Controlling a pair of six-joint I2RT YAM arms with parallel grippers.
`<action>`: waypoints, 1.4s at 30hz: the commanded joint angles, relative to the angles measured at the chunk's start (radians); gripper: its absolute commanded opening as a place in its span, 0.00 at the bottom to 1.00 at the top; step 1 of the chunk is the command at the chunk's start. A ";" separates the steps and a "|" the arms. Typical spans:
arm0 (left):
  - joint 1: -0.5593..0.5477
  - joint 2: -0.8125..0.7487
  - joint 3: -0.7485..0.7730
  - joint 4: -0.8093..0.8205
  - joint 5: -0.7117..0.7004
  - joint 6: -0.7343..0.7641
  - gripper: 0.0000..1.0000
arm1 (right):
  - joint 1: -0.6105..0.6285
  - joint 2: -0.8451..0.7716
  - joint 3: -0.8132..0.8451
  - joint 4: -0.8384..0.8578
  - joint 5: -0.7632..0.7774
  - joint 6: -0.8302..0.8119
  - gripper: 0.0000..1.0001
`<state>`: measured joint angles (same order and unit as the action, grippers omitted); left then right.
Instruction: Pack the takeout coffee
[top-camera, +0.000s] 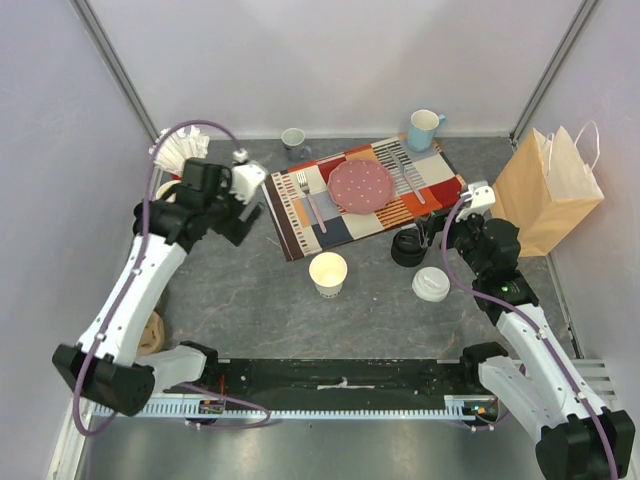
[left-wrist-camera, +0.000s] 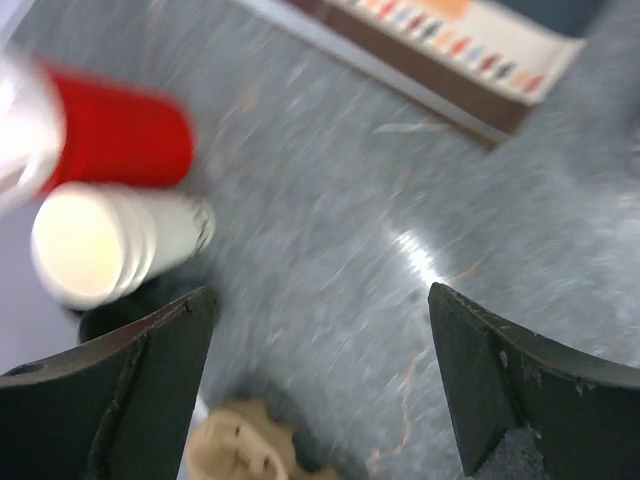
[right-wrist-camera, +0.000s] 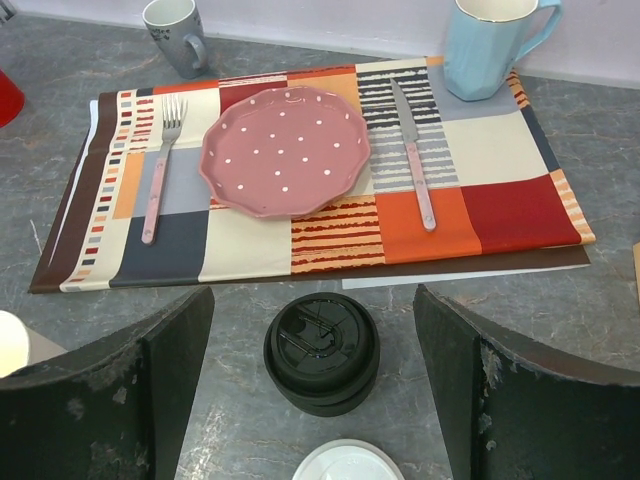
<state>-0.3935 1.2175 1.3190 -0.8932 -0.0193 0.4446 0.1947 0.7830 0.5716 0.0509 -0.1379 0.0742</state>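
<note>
L gripper (left-wrist-camera: 320, 292): jaws spread wide, nothing betw. them, bare grey table (top-camera: 250, 300) under; wrist view badly blurred. It hangs over the left side of the table, just off the mat's left end and well apart from both coffee cups. Near it in that view are a red cup (left-wrist-camera: 120, 140) and a white cup stack (left-wrist-camera: 110, 245), standing upright; can't tell more through the blur. R gripper (right-wrist-camera: 312, 293): jaws also spread wide, holding nothing. Stack of black lids sits on the table below and betw. the fingers in wrist view, untouched. It stands just off the mat's near edge, toward the rt end. White lid (top-camera: 431, 284) lies flat on the table near the black lids, on the side toward the arm bases, w/ a small gap. Cream cup (top-camera: 328, 272) is upright and open-topped, no lid on, on bare table just off the mat's near edge, about centre, left of the black lids. Bag (top-camera: 548, 185) is upright at the rt side, beyond the R arm, mouth open. Mat (right-wrist-camera: 520, 205) carries a pink plate (right-wrist-camera: 285, 150), fork (right-wrist-camera: 160, 170) to its left, knife (right-wrist-camera: 415, 165) to its rt. Blue mug (right-wrist-camera: 495, 45) is at the far rt corner of the mat, grey mug (right-wrist-camera: 175, 35) just past the far left corner.
</note>
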 joint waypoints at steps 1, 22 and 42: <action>0.271 -0.084 -0.037 -0.084 -0.095 0.012 0.88 | 0.005 0.004 0.033 0.026 -0.032 0.006 0.89; 0.726 0.264 -0.015 0.198 0.111 0.181 0.64 | 0.005 0.051 0.057 -0.010 -0.071 0.021 0.89; 0.726 0.413 0.052 0.182 0.085 0.164 0.44 | 0.005 0.076 0.066 -0.014 -0.072 0.019 0.91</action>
<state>0.3317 1.6230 1.3361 -0.7013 0.0544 0.6006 0.1947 0.8577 0.5919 0.0246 -0.1936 0.0830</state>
